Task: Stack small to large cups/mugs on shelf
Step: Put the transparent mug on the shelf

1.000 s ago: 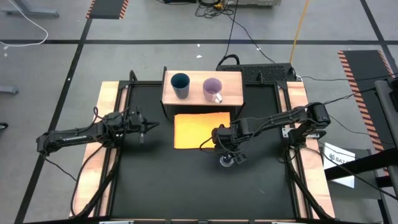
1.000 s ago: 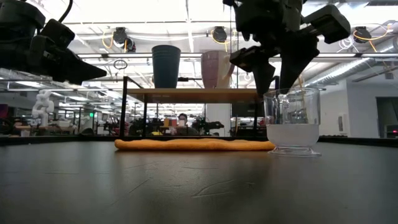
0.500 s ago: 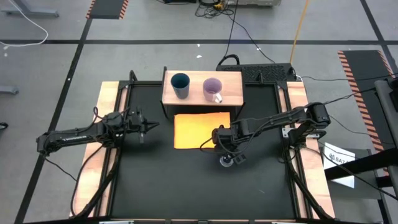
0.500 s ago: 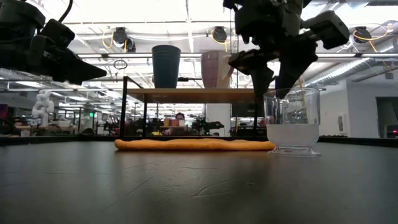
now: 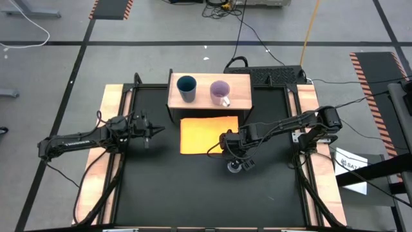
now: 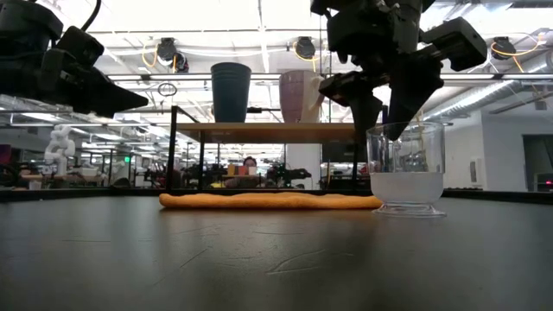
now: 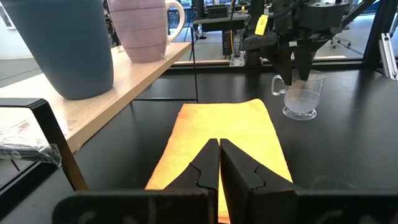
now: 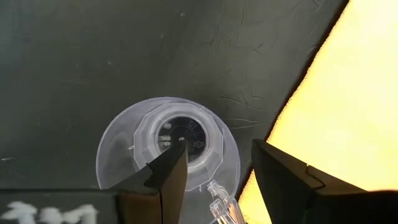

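Note:
The light wooden shelf (image 5: 209, 98) stands at the table's far middle. The dark blue tumbler (image 5: 187, 87) and the lilac mug (image 5: 220, 92) stand upright on it. The clear cup (image 6: 406, 168) stands upright on the black table, just in front of the orange sheet's near right corner. My right gripper (image 8: 219, 149) is open and points down over the cup. One finger (image 8: 168, 177) is above the cup's inside and the other (image 8: 292, 180) is outside, past its handle (image 8: 217, 200). I see no touch. My left gripper (image 7: 219, 144) is shut and empty at the table's left.
The flat orange sheet (image 5: 209, 134) lies on the table just in front of the shelf. Wooden rails (image 5: 112, 109) run along the table's left and right sides. Black cables and a box (image 5: 277, 76) lie behind the shelf's right end.
My right gripper has sunk a little toward the clear cup's rim and stayed open. The cup has stayed where it was.

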`<state>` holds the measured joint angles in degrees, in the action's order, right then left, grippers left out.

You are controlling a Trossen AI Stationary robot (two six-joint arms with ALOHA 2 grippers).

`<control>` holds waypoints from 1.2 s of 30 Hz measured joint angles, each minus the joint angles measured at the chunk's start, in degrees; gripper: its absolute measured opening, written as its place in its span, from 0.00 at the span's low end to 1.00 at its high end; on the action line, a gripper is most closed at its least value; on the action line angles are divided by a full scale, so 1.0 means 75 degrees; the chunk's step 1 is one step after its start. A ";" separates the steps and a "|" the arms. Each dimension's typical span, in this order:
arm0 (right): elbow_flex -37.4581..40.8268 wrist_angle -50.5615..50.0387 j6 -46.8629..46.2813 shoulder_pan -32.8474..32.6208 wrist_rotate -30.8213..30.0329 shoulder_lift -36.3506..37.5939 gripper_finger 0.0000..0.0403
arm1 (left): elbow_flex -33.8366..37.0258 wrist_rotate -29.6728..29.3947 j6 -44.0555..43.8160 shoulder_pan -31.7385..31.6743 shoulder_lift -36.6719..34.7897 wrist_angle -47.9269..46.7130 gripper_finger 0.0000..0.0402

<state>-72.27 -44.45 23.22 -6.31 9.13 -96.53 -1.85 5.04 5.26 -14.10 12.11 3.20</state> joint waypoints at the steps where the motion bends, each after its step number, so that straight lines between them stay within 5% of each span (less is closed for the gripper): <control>1: 0.0000 0.0003 0.0000 0.0000 0.0000 0.0000 0.42 | 0.0000 0.0000 -0.0001 0.0000 0.0002 0.0002 0.04; 27: 0.0000 -0.0093 0.0012 0.0000 0.0015 0.0000 0.41 | 0.0000 0.0000 -0.0029 -0.0001 0.0002 0.0000 0.04; 36: 0.0000 -0.0041 0.0003 0.0000 0.0017 0.0000 0.29 | 0.0000 0.0000 -0.0026 -0.0002 -0.0001 0.0000 0.04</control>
<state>-72.27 -44.75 23.25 -6.31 9.26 -96.53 -1.85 5.04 5.06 -14.11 12.10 3.20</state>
